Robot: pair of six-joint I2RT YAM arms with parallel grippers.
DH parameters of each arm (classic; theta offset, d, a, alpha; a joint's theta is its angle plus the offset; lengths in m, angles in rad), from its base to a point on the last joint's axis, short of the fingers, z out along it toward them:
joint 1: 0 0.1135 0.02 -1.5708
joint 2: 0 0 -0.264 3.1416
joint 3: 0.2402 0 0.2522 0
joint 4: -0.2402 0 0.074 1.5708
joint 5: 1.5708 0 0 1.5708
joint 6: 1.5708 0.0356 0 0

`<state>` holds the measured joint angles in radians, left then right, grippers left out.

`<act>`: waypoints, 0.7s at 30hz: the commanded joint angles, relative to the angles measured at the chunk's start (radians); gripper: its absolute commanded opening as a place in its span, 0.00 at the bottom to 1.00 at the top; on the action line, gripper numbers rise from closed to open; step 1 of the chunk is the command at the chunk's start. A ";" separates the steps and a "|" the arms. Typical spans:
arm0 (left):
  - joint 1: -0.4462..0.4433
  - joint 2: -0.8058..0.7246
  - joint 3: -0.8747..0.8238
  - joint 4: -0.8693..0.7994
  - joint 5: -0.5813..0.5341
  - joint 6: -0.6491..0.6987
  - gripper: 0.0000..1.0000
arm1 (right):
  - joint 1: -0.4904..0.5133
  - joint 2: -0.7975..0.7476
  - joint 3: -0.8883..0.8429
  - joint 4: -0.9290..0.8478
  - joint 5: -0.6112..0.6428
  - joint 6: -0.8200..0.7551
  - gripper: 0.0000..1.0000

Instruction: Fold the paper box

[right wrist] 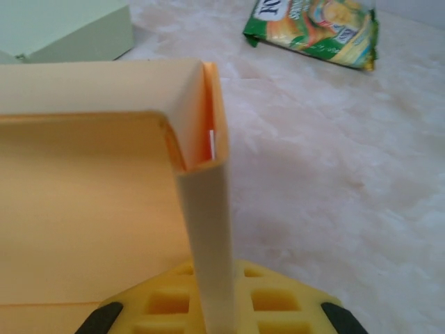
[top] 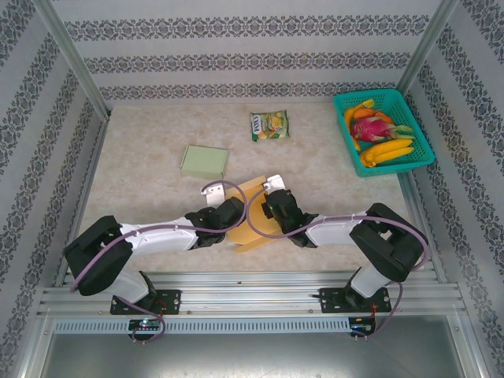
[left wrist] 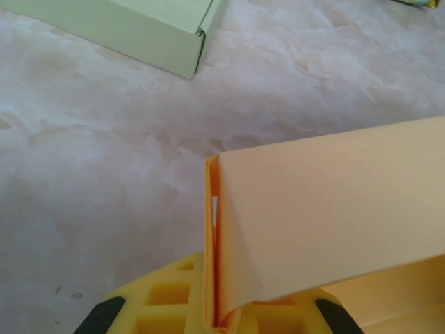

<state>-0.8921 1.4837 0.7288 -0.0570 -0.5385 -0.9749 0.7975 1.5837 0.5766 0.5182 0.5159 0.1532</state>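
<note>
The orange paper box (top: 253, 223) lies partly folded at the table's near middle, between my two grippers. My left gripper (top: 234, 211) is shut on the box's left side wall. In the left wrist view that doubled wall (left wrist: 217, 236) stands upright, pinched between the yellow pads of the left gripper (left wrist: 221, 316), and a broad panel (left wrist: 334, 216) leans off to the right. My right gripper (top: 273, 206) is shut on the opposite wall. In the right wrist view the folded wall strip (right wrist: 208, 229) rises from the pads of the right gripper (right wrist: 219, 313), with the box's inside (right wrist: 83, 209) to its left.
A closed pale green box (top: 204, 161) lies behind the work, left of centre. A green snack packet (top: 269, 125) lies further back. A teal basket (top: 370, 94) of fruit stands at the back right. Metal frame posts and patterned walls bound the table.
</note>
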 commanded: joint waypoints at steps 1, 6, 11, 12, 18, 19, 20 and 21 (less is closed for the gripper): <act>0.000 -0.025 -0.033 -0.181 -0.107 -0.022 0.00 | -0.057 -0.003 0.012 -0.138 0.459 0.023 0.10; 0.001 -0.015 -0.020 -0.178 -0.100 -0.016 0.00 | -0.052 -0.028 0.005 -0.119 0.384 0.003 0.12; -0.001 0.000 -0.009 -0.152 -0.072 -0.001 0.00 | -0.079 -0.078 -0.037 0.016 -0.050 -0.020 0.33; 0.000 0.002 -0.006 -0.150 -0.070 0.000 0.00 | -0.080 -0.085 -0.031 0.019 -0.094 -0.016 0.36; 0.000 -0.001 -0.007 -0.149 -0.063 0.002 0.00 | -0.075 -0.079 0.019 0.028 -0.207 -0.015 0.45; 0.000 -0.003 -0.009 -0.149 -0.063 0.003 0.00 | -0.075 -0.075 0.025 0.034 -0.210 -0.016 0.45; -0.001 -0.005 -0.010 -0.149 -0.062 0.005 0.00 | -0.074 -0.073 0.030 0.041 -0.213 -0.017 0.46; -0.001 -0.009 -0.011 -0.148 -0.060 0.005 0.00 | -0.074 -0.069 0.036 0.045 -0.217 -0.017 0.47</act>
<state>-0.8951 1.4822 0.7368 -0.1059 -0.5781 -0.9775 0.7353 1.5246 0.5663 0.5068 0.3141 0.1318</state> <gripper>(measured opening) 0.096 0.460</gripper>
